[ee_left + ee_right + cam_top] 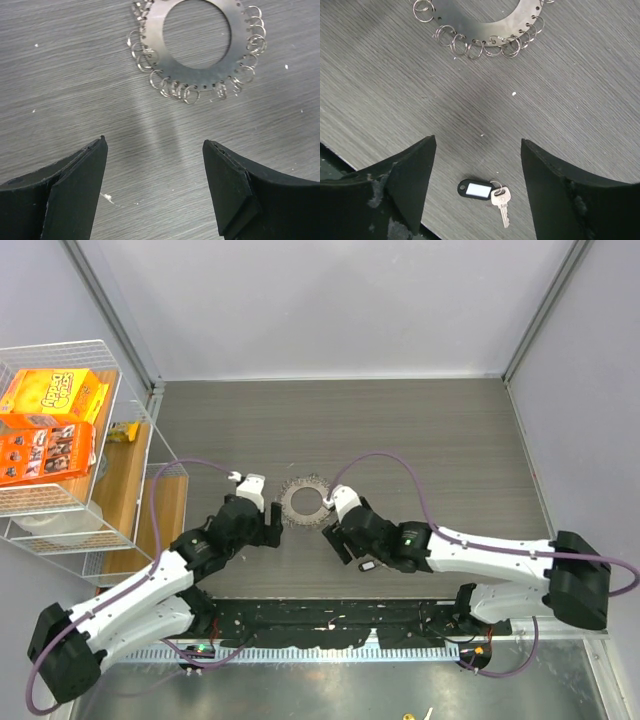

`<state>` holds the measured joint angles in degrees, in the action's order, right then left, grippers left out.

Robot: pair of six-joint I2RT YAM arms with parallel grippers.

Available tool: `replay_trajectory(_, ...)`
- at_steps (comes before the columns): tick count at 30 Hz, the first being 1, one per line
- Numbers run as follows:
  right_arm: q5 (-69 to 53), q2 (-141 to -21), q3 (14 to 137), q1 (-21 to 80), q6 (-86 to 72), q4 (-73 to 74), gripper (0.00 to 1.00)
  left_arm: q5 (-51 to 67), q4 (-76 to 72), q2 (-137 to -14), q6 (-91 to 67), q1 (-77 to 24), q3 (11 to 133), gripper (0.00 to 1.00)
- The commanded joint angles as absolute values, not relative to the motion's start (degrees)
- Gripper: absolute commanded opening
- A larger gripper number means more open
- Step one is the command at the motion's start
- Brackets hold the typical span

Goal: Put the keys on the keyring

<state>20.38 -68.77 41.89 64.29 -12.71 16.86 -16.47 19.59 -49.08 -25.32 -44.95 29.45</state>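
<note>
The keyring (303, 502) is a flat metal ring lined with many small silvery loops, lying on the grey table. It shows at the top of the left wrist view (200, 75) and of the right wrist view (475, 31). My left gripper (275, 523) is open and empty, just left of the keyring and short of it (155, 142). My right gripper (328, 527) is open and empty, just right of the keyring. A small silver key with a black plastic tag (485, 192) lies on the table between the right fingers (478, 140), untouched. In the top view its tag shows.
A white wire basket (20, 530) with orange cereal boxes (50, 425) stands at the far left, beside a wooden board (125, 490). Grey walls close in the table at the back and on both sides.
</note>
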Motion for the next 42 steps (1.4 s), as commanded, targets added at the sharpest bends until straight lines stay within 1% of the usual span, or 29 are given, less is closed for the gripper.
replay_trajectory(1,23.9,-73.29,46.4,65.57,-8.61,11.87,0.68,-11.78,15.65,-46.06,-27.07,-40.79,27.78,0.81)
replay_trajectory(2,24.08,-74.87,47.45,65.65,-8.53,11.43,0.67,-11.43,15.38,-45.88,-26.98,-40.0,27.6,0.8)
replay_trajectory(5,23.47,-77.6,49.48,65.65,-8.61,10.64,0.58,-9.67,14.33,-45.97,-27.07,-38.85,26.81,0.74)
replay_trajectory(12,23.2,-85.5,56.59,65.65,-10.37,11.16,0.53,-8.26,12.04,-45.27,-26.89,-37.62,24.17,0.67)
replay_trajectory(16,23.64,-90.61,60.19,65.65,-11.51,11.69,0.47,-8.09,12.04,-43.51,-26.81,-37.18,23.12,0.59)
replay_trajectory(19,24.61,-94.03,62.75,65.65,-12.91,12.65,0.43,-8.17,12.13,-42.19,-26.72,-36.91,22.59,0.57)
replay_trajectory(25,25.4,-98.26,66.36,65.48,-14.67,15.47,0.38,-7.65,12.13,-41.05,-26.63,-36.47,22.15,0.56)
replay_trajectory(42,26.9,-101.69,64.42,64.51,-13.98,15.29,0.34,-5.36,10.81,-41.48,-26.89,-36.3,21.71,0.56)
